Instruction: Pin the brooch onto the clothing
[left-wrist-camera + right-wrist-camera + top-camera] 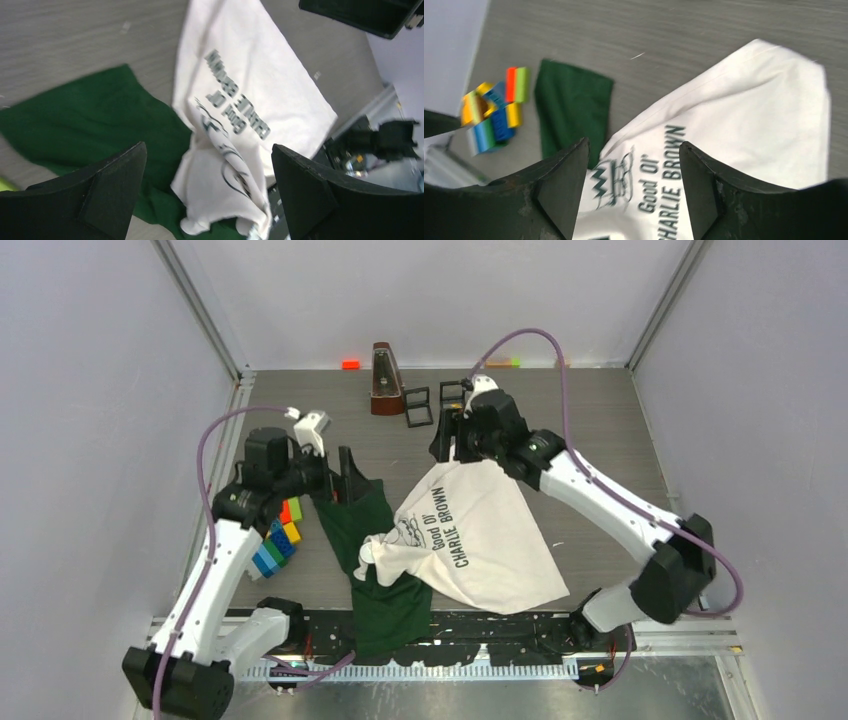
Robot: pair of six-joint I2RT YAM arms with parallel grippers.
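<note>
Top external view puts the clothing (480,540) in a loose heap on the grey surface (600,420) between the two arms. Its white body is spread toward the right and a dark green sleeve trails toward the near edge. No brooch can be made out in any view, neither on the fabric nor in an end effector. The pinning itself therefore looks not yet done.

The shirt is also far from flat: the printed front is folded over on itself near the middle. My guess is that some spreading remains before a pin could go in.

The left end effector (345,478) hangs over the far end of the green sleeve, its jaws spread wide and nothing between them. The right end effector (450,450) sits at the far tip of the white cloth. From its own wrist camera the jaws stand apart with the print lying below them, so it grasps nothing.

Coloured blocks (278,540) lie just left of the sleeve.

The print reads "Good Ol' CHARLIE BROWN" in dark letters, clear from above. In the right wrist view the picture's bottom edge cuts off the first letter of the lower line. A cartoon face with a zigzag band sits beside the words. The left wrist view shows the same lettering, blurred but still readable.
</note>
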